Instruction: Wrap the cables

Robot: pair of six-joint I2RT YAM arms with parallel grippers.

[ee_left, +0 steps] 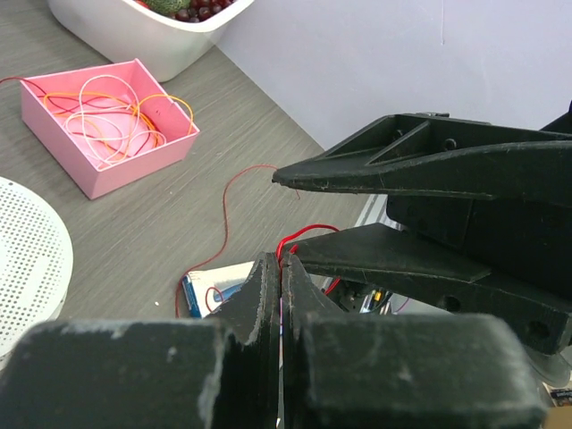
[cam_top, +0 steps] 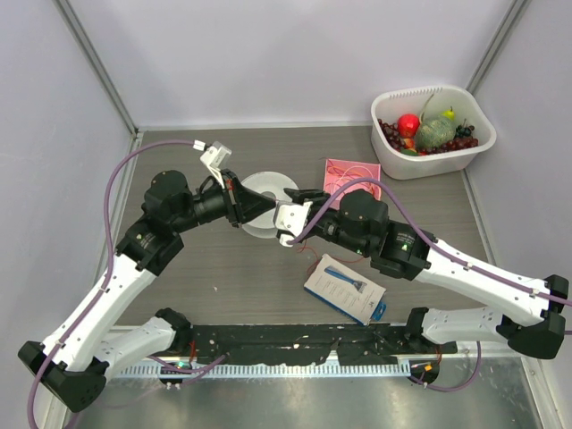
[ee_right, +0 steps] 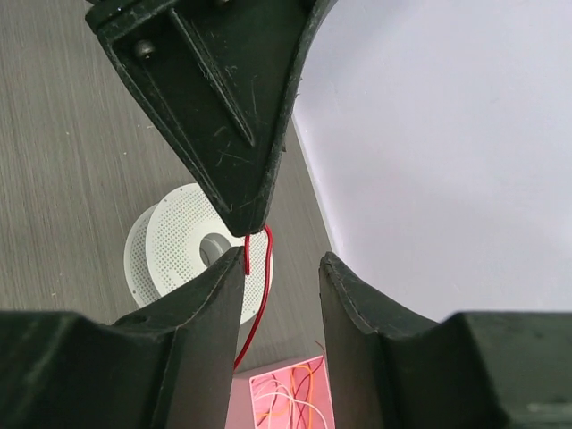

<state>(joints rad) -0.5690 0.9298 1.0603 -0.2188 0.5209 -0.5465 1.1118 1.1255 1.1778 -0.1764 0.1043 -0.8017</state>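
While the left fingers (ee_left: 261, 295) pinch the red wire (ee_right: 261, 299) at their tips above the bench (cam_top: 223, 277), its strand hangs downward beside the right fingers (ee_right: 357, 304) (spread, holding nothing), at the edge of their gap, so the right arm looks placed to take it.

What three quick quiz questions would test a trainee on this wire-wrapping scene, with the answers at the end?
1. True or false: the left fingers are shut on the red wire.
2. The pink box holds: A) loose wire loops, B) fruit, C) a blue packet.
3. Fill in: the right fingers stand ___ (open or shut).
Key: 1 true; 2 A; 3 open.
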